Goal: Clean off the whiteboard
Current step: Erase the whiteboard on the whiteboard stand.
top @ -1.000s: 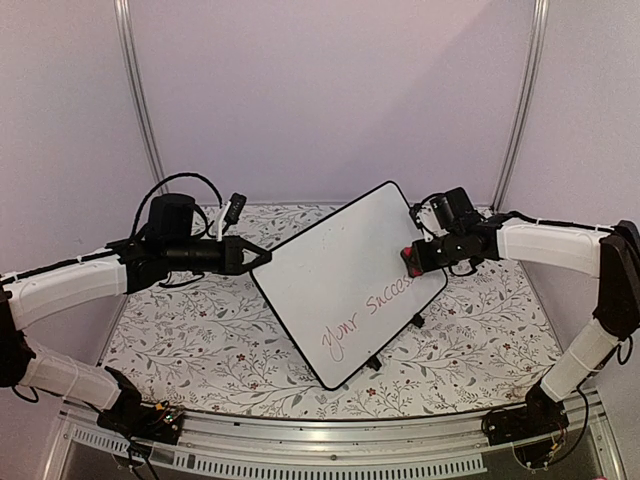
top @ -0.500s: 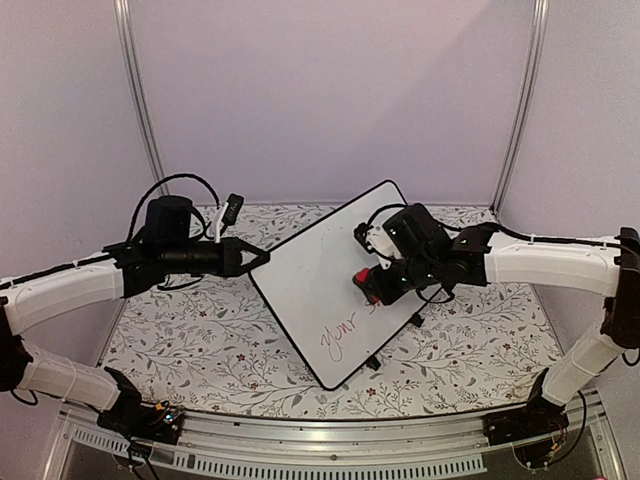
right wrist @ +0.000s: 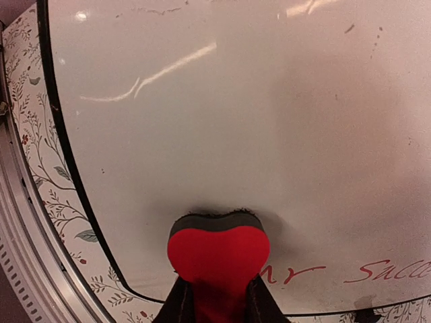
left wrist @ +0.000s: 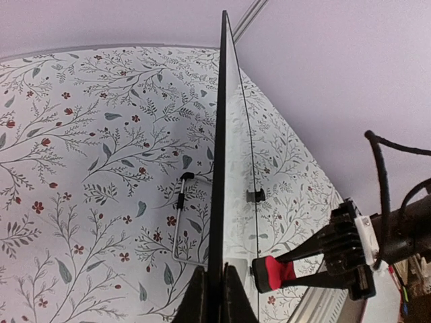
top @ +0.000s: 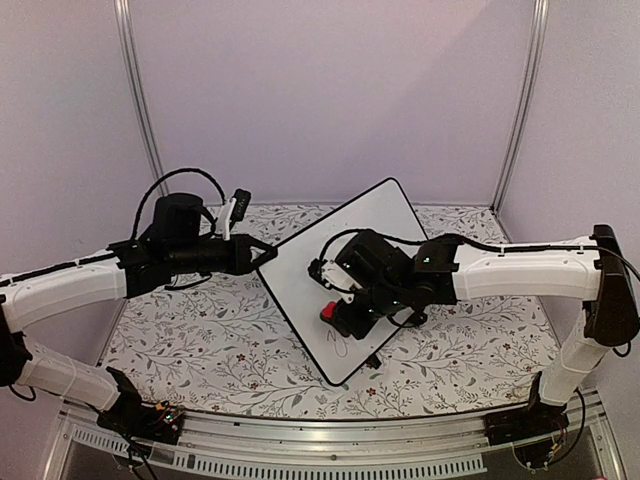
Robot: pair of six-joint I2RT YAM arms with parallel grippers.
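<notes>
Right gripper [top: 336,314] pinched tight on a small red foam eraser block with a dark felt face [right wrist: 217,250], felt pressed flat against the rectangular glossy white whiteboard with rounded corners and thin black rim [top: 372,215]. Left gripper [left wrist: 215,297] clamped on that board's black rim, one finger on each face, at the left corner in the top view.

Board tilted, seen edge-on from the left wrist. Turned like a diamond in the top view: one corner toward the back wall, one toward the near rail, roughly mid-table between the two arms. Face mostly clean and shiny, with streaks of reflected light and a few small dark specks near the top in the right wrist view. Red handwriting [right wrist: 387,272] only along the lower rim, just right of the eraser; nearest letters touching the block or just short of it, cannot tell which. Small black foot [top: 372,362] under the lower right rim, close to the cloth; contact unclear. Thin bent wire stand [left wrist: 179,222] behind the back face, low over the cloth.

Right arm's black wrist section [top: 385,272] in front of the board's middle, hiding much of it from above.

Underneath, white tablecloth printed with grey sprigs and small red flowers [top: 200,340]. Ribbed aluminium rail [top: 300,445] along the near edge. Plain lilac wall [top: 320,90] behind, with a slanting metal post [top: 140,110] toward each back corner.
</notes>
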